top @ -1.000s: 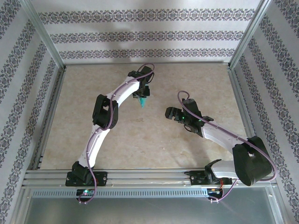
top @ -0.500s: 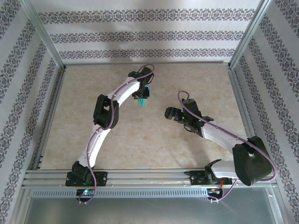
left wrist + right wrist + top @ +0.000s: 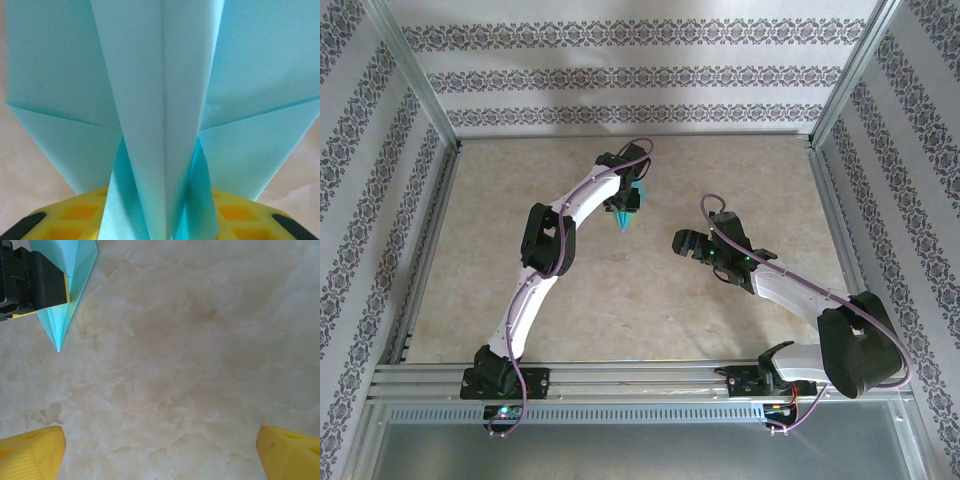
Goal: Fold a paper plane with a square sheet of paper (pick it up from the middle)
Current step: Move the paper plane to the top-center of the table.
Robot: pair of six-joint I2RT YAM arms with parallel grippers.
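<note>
Slightly since a second ago, the wings of the folded teal-turquoise paper sheet (image 3: 626, 216) have spread where it sits between the left gripper (image 3: 620, 203) fingers. Whether those jaws pinch its keel or merely cradle it, I cannot tell. To that gripper's right, the right gripper (image 3: 160, 442) hangs spread wide and empty. Folding looks finished, judging by the plane shape; only setting it down seems left.

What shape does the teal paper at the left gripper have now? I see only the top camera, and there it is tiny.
Observer: In the left wrist view the square sheet of paper is folded like a plane: a centre ridge, a wing on each side.
Operator: Is the right gripper open?
Observer: Yes. In the right wrist view the right gripper is open wide above the table, with nothing between its jaws.
</note>
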